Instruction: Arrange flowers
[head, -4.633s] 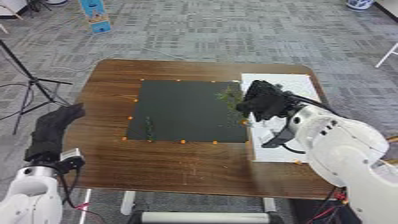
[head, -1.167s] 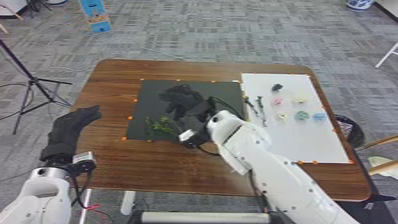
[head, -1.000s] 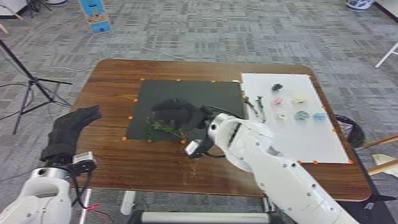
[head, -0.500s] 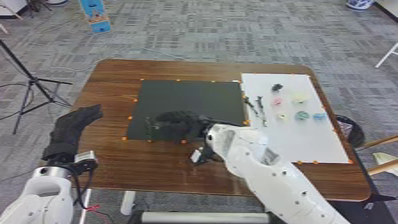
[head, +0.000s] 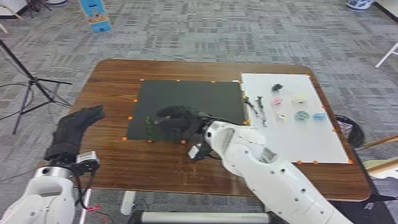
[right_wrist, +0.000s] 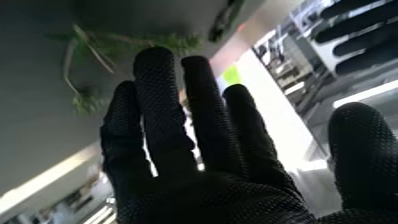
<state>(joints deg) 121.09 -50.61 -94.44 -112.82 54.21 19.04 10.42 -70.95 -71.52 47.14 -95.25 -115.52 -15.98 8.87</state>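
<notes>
In the head view, my right hand (head: 178, 120) is over the lower left of the dark mat (head: 191, 92), just beside a narrow green sprig (head: 149, 129). The right wrist view has the straight fingers of my right hand (right_wrist: 204, 190) open and nothing held in them; leafy green stems (right_wrist: 93, 42) lie on the mat beyond the fingertips. My left hand (head: 78, 119) is open at the left table edge, and also appears in the right wrist view (right_wrist: 364, 37). Dark twigs (head: 261, 107), a dark flower (head: 277, 87), a pink flower (head: 277, 101) and a blue-green flower (head: 302, 115) lie on the white board.
The white board (head: 302, 145) covers the table's right side, next to the dark mat. Small orange markers line both. Brown wood (head: 124, 172) surrounds the mat, and a black tripod (head: 34, 80) stands on the floor beyond the left edge.
My right hand has gone from the white board, where it held greenery, to the dark mat, then lower there. Its fingers are now free of the greenery. The left hand has shifted slightly.
</notes>
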